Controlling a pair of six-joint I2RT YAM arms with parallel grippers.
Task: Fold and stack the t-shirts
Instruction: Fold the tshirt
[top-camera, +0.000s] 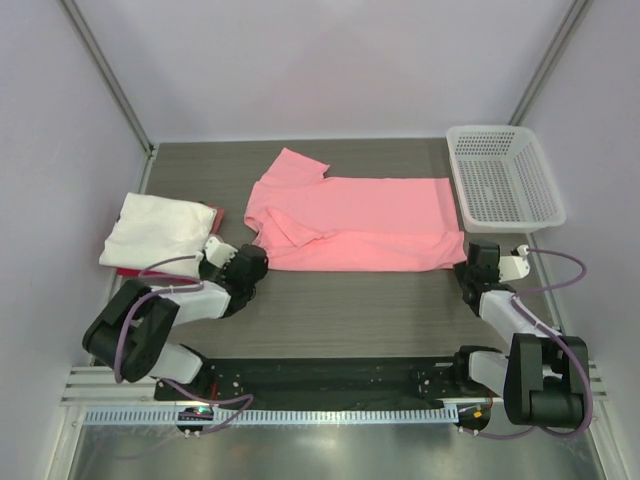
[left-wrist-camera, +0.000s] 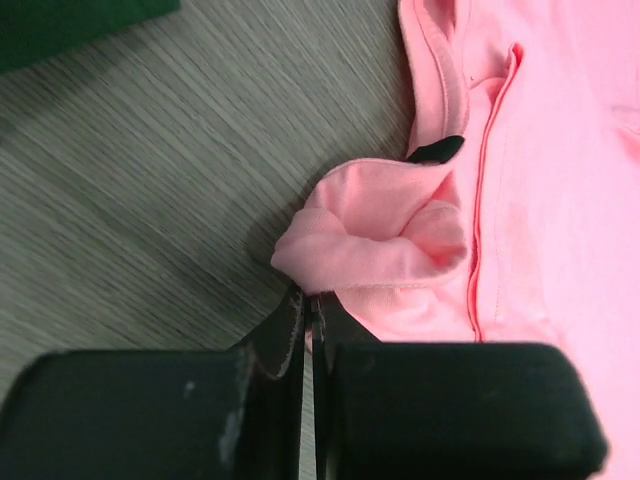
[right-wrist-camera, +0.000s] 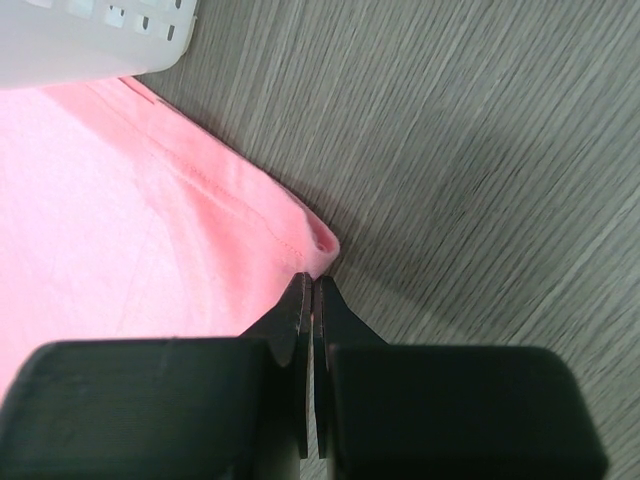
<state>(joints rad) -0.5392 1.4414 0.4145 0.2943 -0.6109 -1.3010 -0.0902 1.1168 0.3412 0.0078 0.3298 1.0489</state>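
The left claw (left-wrist-camera: 310, 300) was clenched on a bunched fold of the pink tee (top-camera: 360, 225) at its near left end, beside the collar. The jaws were pressed together with cloth gathered at their tips. The right claw (right-wrist-camera: 312, 285) was clenched on the near right corner of the same tee, at the hem, with the jaws likewise pressed together. The pink tee lay flat across the middle of the desk (top-camera: 350, 310), collar toward the left edge and hem toward the right edge. The white tee (top-camera: 155, 228) lay folded by the left edge on top of the red tee (top-camera: 216, 213), of which only the edges showed. The basket (top-camera: 505, 185) stood at the far right corner, just beside the pink tee's hem.
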